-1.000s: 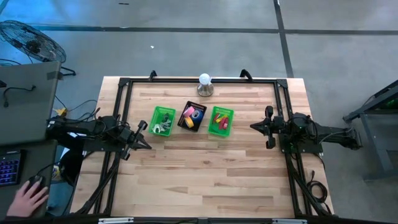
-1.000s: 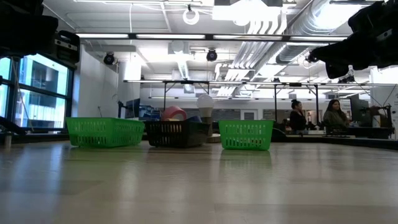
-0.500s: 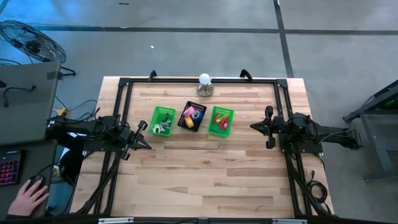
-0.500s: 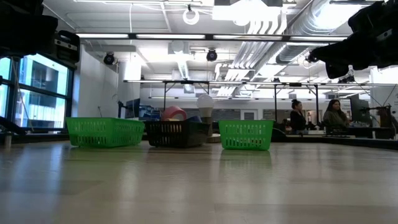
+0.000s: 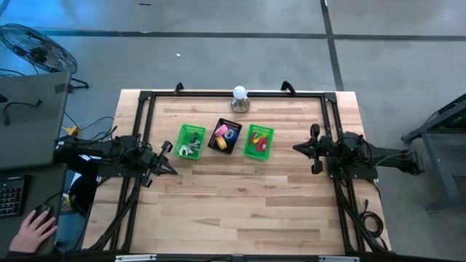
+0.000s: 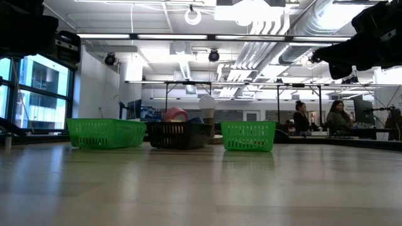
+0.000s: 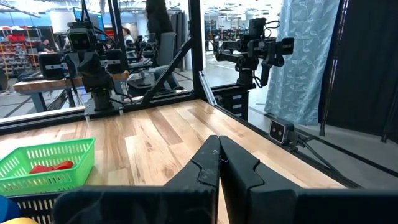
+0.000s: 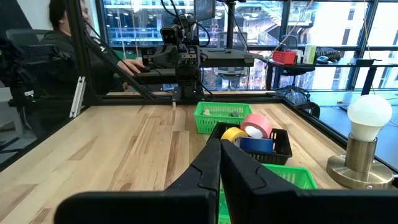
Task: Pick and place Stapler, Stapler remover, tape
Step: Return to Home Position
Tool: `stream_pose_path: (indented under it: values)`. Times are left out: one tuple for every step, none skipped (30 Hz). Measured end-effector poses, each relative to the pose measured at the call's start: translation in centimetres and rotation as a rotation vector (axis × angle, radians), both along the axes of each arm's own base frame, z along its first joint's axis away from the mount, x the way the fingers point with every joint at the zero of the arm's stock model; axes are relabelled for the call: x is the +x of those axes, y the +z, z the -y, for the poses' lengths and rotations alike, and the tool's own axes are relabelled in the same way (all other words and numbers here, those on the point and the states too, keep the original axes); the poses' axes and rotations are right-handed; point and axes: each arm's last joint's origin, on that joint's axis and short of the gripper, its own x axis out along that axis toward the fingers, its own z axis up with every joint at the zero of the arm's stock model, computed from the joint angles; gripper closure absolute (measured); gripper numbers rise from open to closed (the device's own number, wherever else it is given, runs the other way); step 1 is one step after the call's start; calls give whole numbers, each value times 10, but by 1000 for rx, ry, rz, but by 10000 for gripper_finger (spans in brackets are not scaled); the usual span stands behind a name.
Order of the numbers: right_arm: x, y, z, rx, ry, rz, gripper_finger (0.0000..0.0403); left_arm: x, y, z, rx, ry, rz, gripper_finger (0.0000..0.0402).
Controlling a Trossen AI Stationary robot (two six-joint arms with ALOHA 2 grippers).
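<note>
On the wooden table (image 5: 240, 211), the black bin (image 6: 179, 135) stands mid-row of 3 bins, well apart from the left gripper (image 7: 219, 152) and right gripper (image 8: 220, 146), both clenched and empty. Inside it lie the pink tape (image 8: 256, 126), yellow tape (image 8: 234, 134) and blue tape (image 8: 256, 145). The pink tape is propped on edge, its flat face toward the front of the table.

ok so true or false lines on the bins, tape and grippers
The black bin sits between the left green bin and the right green bin: true.
The pink tape lies in the left green bin: false, it is in the black bin.
The left gripper and the right gripper are both shut and empty: true.
The right green bin is empty: false, red and yellow items lie in it.
</note>
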Motion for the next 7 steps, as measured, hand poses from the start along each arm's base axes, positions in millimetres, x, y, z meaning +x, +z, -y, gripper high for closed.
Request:
stream_pose_path:
  values:
    - [0, 0, 0, 0, 0, 0, 401, 0, 0, 0, 0, 0, 0, 401]
    - [0, 0, 0, 0, 0, 0, 402, 0, 0, 0, 0, 0, 0, 401]
    - [0, 0, 0, 0, 0, 0, 402, 0, 0, 0, 0, 0, 0, 401]
    - [0, 0, 0, 0, 0, 0, 402, 0, 0, 0, 0, 0, 0, 401]
    - [0, 0, 0, 0, 0, 0, 401, 0, 0, 0, 0, 0, 0, 401]
    - [0, 0, 0, 0, 0, 1, 401, 0, 0, 0, 0, 0, 0, 401]
    - [0, 0, 0, 0, 0, 0, 400, 0, 0, 0, 0, 0, 0, 401]
